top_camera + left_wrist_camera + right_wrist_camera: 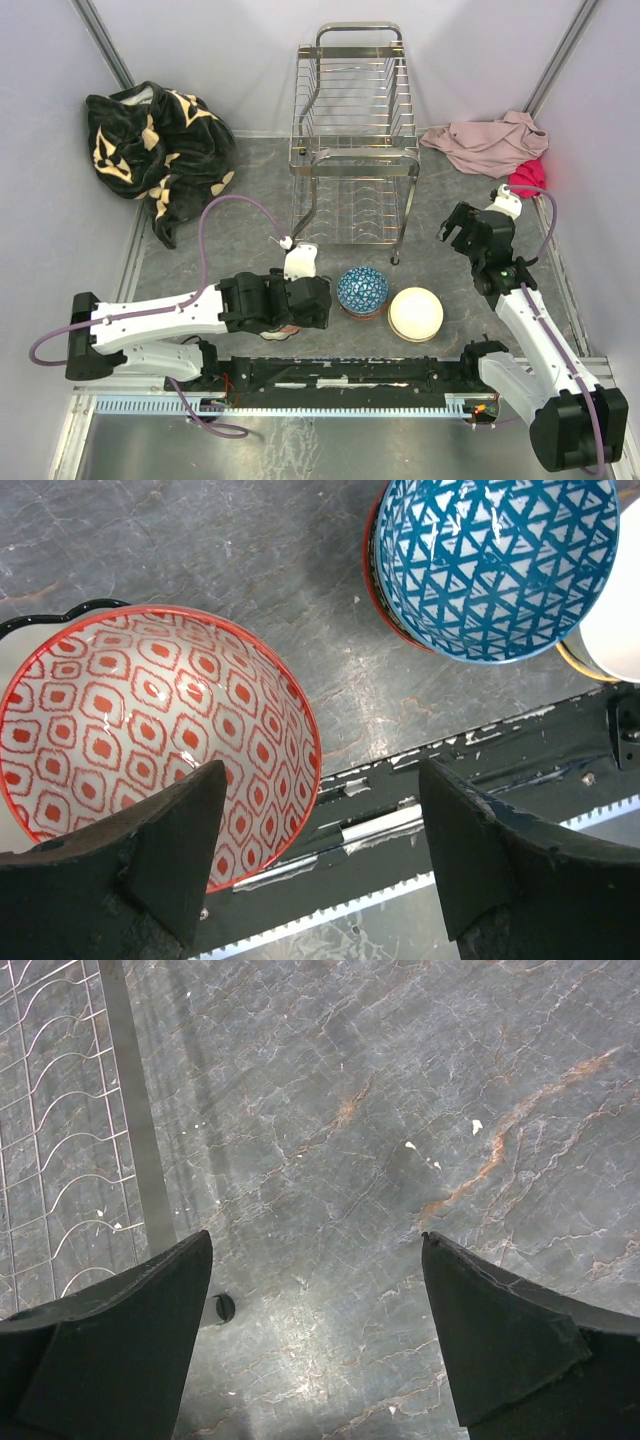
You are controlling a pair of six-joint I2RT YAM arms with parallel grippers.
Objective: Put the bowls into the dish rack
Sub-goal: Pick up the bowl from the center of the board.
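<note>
Surface: dark veined stone table [250, 190] boxed in by pale grey walls; a black-and-tan blanket [155, 150] is heaped in the upper left and a pink cloth [490, 140] lies in the upper right.
Dish rack: the dish rack [355, 100] stands upright at top centre of the overhead view, and I see no bowl on either tier.
Bowls: all the ones I can find sit on the table at lower centre, well short of the rack. The blue bowl [362, 290] and the cream bowl [415, 313] are side by side. The red bowl [150, 740] is mostly hidden under my left arm from above.
Left gripper: the left gripper [320, 860] has its fingers spread wide, straddling the near rim of the red bowl, one finger over the inside and the other outside above the black rail [520, 760]. Nothing is clamped.
Right gripper: the right gripper [315, 1330] is spread wide over bare table at centre right, with the rack's lower tier just at the left of its view. It holds nothing.
Progress: I judge this as the very start, with nothing loaded.
Left to do: close on the red bowl, carry it up to the rack, then do the same for the blue and cream ones.
</note>
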